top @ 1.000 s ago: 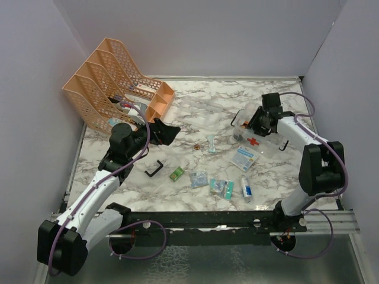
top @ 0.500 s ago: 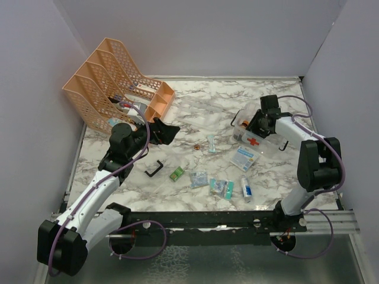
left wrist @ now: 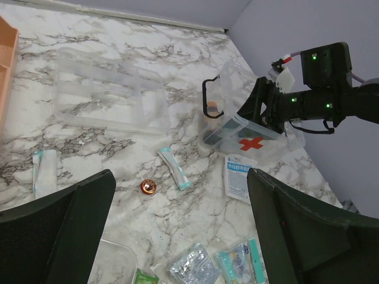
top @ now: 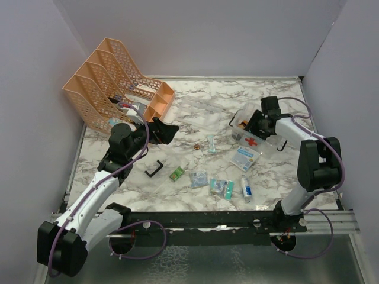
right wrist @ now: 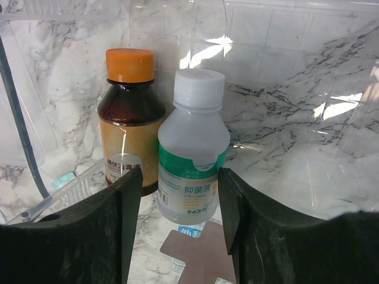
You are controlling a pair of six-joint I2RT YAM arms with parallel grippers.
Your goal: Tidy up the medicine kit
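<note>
The medicine kit point(top: 258, 144), a clear box with a red cross, lies open at the right of the table; it also shows in the left wrist view point(left wrist: 251, 144). Inside its clear walls point(right wrist: 284, 71) stand a brown bottle with an orange cap point(right wrist: 127, 118) and a white bottle with a green label point(right wrist: 192, 160). My right gripper point(top: 254, 124) reaches into the kit. Its fingers point(right wrist: 180, 177) stand either side of the white bottle with a small gap on each side. My left gripper point(top: 163, 131) hovers wide open over the table's left-centre with nothing between its fingers point(left wrist: 180, 177).
Loose on the marble are a teal-tipped sachet point(top: 211, 142), a blue-white packet point(top: 243, 158), a copper disc point(top: 196, 146), a green box point(top: 176, 174), foil and teal packets point(top: 222, 188), a vial point(top: 246, 191) and a black handle point(top: 154, 168). A clear divider tray point(left wrist: 109, 97) lies near the peach rack point(top: 112, 77).
The right gripper's jaws have widened around the white bottle, and its wrist has shifted slightly. The left arm has stayed in place.
</note>
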